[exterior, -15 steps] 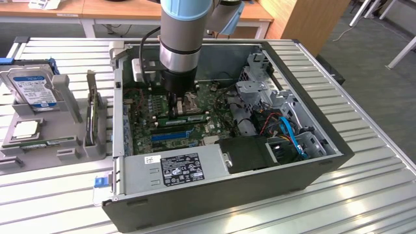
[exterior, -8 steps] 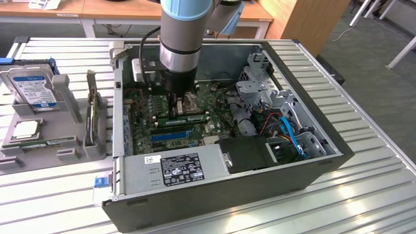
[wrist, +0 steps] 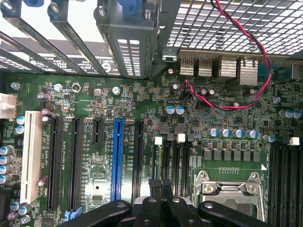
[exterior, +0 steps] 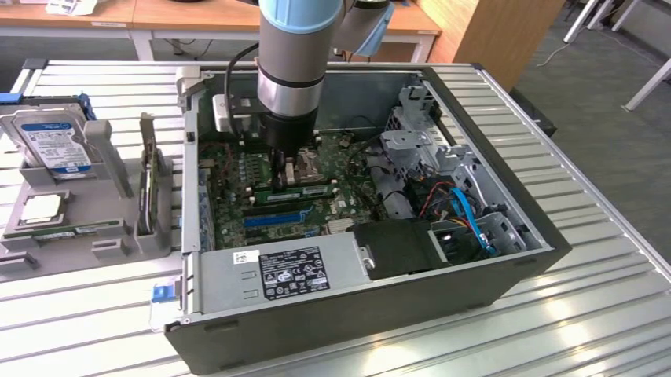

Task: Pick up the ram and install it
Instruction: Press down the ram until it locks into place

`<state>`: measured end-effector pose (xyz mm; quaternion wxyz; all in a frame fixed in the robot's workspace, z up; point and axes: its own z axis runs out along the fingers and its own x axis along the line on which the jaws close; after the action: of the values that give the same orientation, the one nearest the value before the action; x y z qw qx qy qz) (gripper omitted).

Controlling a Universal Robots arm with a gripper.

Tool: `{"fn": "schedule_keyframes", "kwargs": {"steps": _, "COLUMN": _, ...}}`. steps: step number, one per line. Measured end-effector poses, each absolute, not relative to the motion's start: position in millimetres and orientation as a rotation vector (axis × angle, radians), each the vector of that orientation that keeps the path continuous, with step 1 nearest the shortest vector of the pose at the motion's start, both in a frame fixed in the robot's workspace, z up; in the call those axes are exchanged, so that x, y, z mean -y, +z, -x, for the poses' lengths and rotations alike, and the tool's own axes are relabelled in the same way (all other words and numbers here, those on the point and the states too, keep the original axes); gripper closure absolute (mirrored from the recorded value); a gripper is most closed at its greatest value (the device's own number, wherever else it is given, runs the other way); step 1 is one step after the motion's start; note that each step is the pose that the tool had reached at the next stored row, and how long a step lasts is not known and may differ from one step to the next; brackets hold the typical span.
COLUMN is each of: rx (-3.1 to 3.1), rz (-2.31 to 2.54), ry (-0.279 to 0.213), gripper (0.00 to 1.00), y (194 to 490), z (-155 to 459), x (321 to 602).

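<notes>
The ram, a thin green stick, is in a memory slot under my gripper; another stick lies flat on the grey tray at the exterior view's left, outside the computer case. My gripper reaches down inside the open case, far from that stick. The wrist view has the gripper shut, its black fingertips pressed together with nothing visible between them, just over the black memory slots with white latches. In the exterior view a green strip runs along those slots under the gripper; it is the ram.
On the tray stand a hard drive with a blue-white label and a square silver processor. Inside the case are the power supply, the drive cage, blue cables, the processor socket and a red-black wire.
</notes>
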<state>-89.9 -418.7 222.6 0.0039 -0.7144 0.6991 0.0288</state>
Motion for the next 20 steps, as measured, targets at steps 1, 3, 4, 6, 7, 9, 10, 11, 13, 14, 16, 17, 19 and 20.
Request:
{"fn": "schedule_keyframes", "kwargs": {"steps": 1, "rx": -2.191, "rz": 2.239, "ry": 0.09, "gripper": 0.9, "y": 223, "z": 90, "x": 419}}
{"fn": "schedule_keyframes", "kwargs": {"steps": 3, "rx": -2.191, "rz": 2.239, "ry": 0.09, "gripper": 0.9, "y": 222, "z": 90, "x": 419}}
{"fn": "schedule_keyframes", "kwargs": {"steps": 4, "rx": -2.191, "rz": 2.239, "ry": 0.09, "gripper": 0.9, "y": 222, "z": 90, "x": 419}}
{"fn": "schedule_keyframes", "kwargs": {"steps": 6, "rx": -2.191, "rz": 2.239, "ry": 0.09, "gripper": 0.9, "y": 222, "z": 90, "x": 419}}
{"fn": "schedule_keyframes", "kwargs": {"steps": 7, "rx": -2.191, "rz": 2.239, "ry": 0.09, "gripper": 0.9, "y": 222, "z": 90, "x": 419}}
{"fn": "schedule_keyframes", "kwargs": {"steps": 9, "rx": -2.19, "rz": 2.238, "ry": 0.09, "gripper": 0.9, "y": 224, "z": 90, "x": 419}}
{"fn": "schedule_keyframes", "kwargs": {"steps": 10, "rx": -2.191, "rz": 2.239, "ry": 0.09, "gripper": 0.9, "y": 226, "z": 90, "x": 419}}
{"fn": "schedule_keyframes", "kwargs": {"steps": 11, "rx": -2.191, "rz": 2.239, "ry": 0.09, "gripper": 0.9, "y": 228, "z": 90, "x": 419}}
{"fn": "schedule_keyframes", "kwargs": {"steps": 13, "rx": -2.191, "rz": 2.239, "ry": 0.09, "gripper": 0.9, "y": 231, "z": 90, "x": 419}}
{"fn": "schedule_keyframes", "kwargs": {"steps": 14, "rx": -2.191, "rz": 2.239, "ry": 0.09, "gripper": 0.9, "y": 233, "z": 90, "x": 419}}
{"fn": "schedule_keyframes", "kwargs": {"steps": 16, "rx": -2.191, "rz": 2.239, "ry": 0.09, "gripper": 0.9, "y": 238, "z": 90, "x": 419}}
{"fn": "schedule_keyframes", "kwargs": {"steps": 17, "rx": -2.191, "rz": 2.239, "ry": 0.09, "gripper": 0.9, "y": 240, "z": 90, "x": 419}}
{"fn": "schedule_keyframes", "kwargs": {"steps": 19, "rx": -2.191, "rz": 2.239, "ry": 0.09, "gripper": 0.9, "y": 244, "z": 90, "x": 419}}
{"fn": "schedule_keyframes", "kwargs": {"steps": 20, "rx": -2.191, "rz": 2.239, "ry": 0.09, "gripper": 0.9, "y": 246, "z": 90, "x": 419}}
